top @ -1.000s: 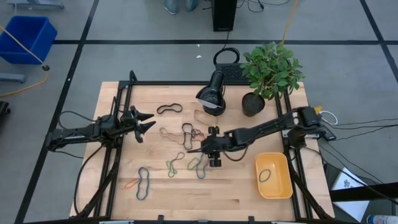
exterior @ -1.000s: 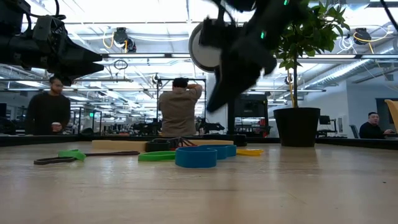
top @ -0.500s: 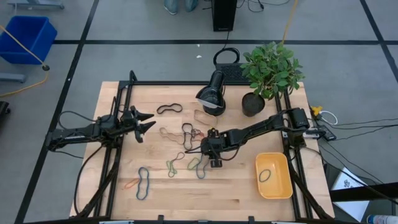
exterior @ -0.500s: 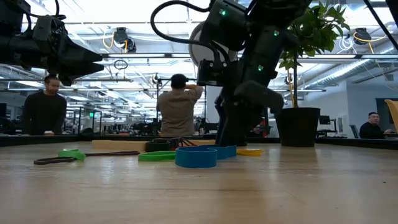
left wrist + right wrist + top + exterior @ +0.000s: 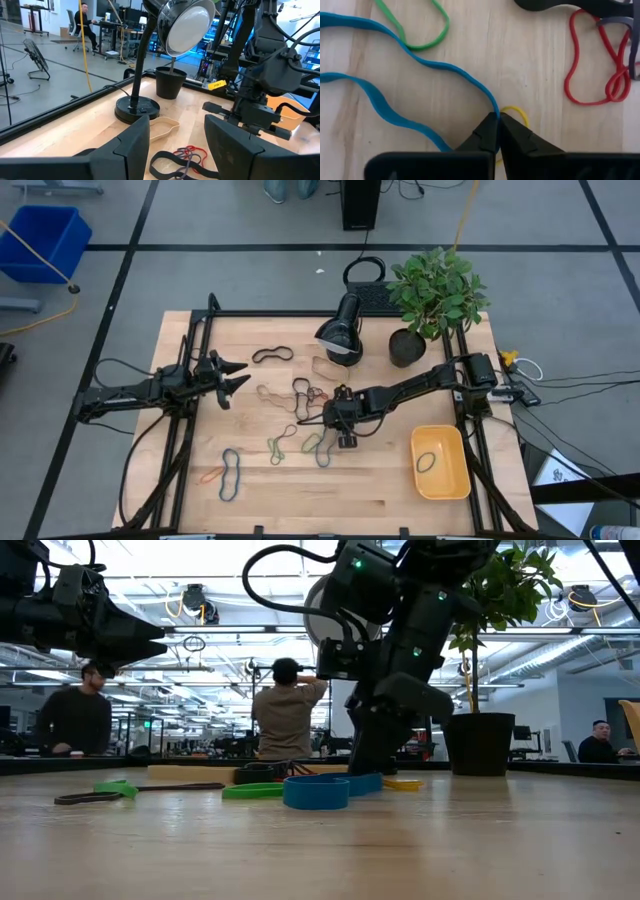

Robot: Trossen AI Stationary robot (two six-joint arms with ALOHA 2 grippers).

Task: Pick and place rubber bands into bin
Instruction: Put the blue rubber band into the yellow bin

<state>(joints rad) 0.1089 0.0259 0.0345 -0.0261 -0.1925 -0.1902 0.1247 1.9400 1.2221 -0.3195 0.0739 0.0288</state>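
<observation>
Down onto the wood goes the right gripper (image 5: 327, 420); a moment earlier it hung higher, a bit farther from the lamp (image 5: 340, 335), with its fingers apart. Now the fingers are pinched tight together. In the right wrist view the tips (image 5: 497, 131) meet right on the blue rubber band (image 5: 415, 62), with a small yellow rubber band (image 5: 516, 114) just beside them. It looks like the blue band is nipped between the tips, but it lies flat on the table (image 5: 380, 490), so the grip is not proven yet.

So the step in hand is the pick. Next, the arm needs to lift straight up and see if the blue band comes along. Then it must carry the band away from the lamp, over to the bin (image 5: 441, 462). The bin sits well apart from the lamp, at the near right corner of the table. One blue rubber band (image 5: 427, 461) lies inside it.

Many bands are left on the wood. A red rubber band (image 5: 596, 65) and a green rubber band (image 5: 415, 27) lie near the blue one. More loops lie between the lamp and the near edge, and another blue rubber band (image 5: 231, 474) lies farther out.

Nothing else differs. The left gripper (image 5: 238, 374) waits well to the side of the lamp, up off the table, as it did before. Its fingers (image 5: 132, 145) stand apart and hold nothing.
</observation>
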